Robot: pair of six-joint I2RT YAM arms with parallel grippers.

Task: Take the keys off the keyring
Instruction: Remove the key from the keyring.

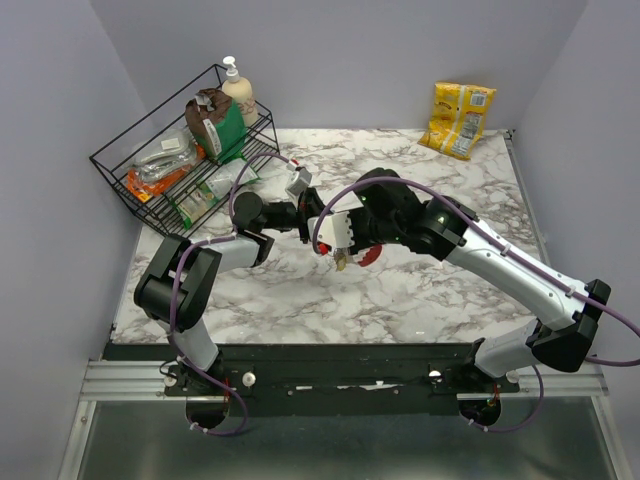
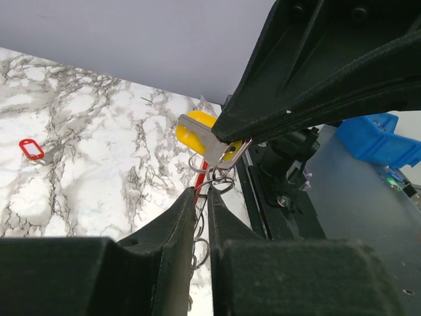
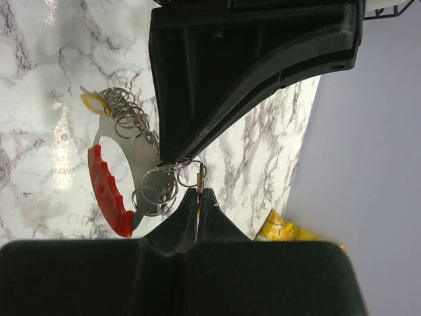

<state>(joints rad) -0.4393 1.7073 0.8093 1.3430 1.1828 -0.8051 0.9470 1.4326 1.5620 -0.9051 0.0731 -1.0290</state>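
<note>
At tabletop [image 1: 420, 290] centre: right hand [image 3: 197, 195] clamped shut on yellow-headed key [image 2: 194, 131], blade partly hidden. Left hand [image 2: 202, 201] nearly closed, pinching keyring [image 3: 102, 181] wires. From overhead, hands mask most of keyring.

White marble table [image 1: 420, 290] with wire rack [image 1: 112, 168], yellow snack bag [image 1: 458, 118], red-tagged key [image 2: 33, 149]
</note>
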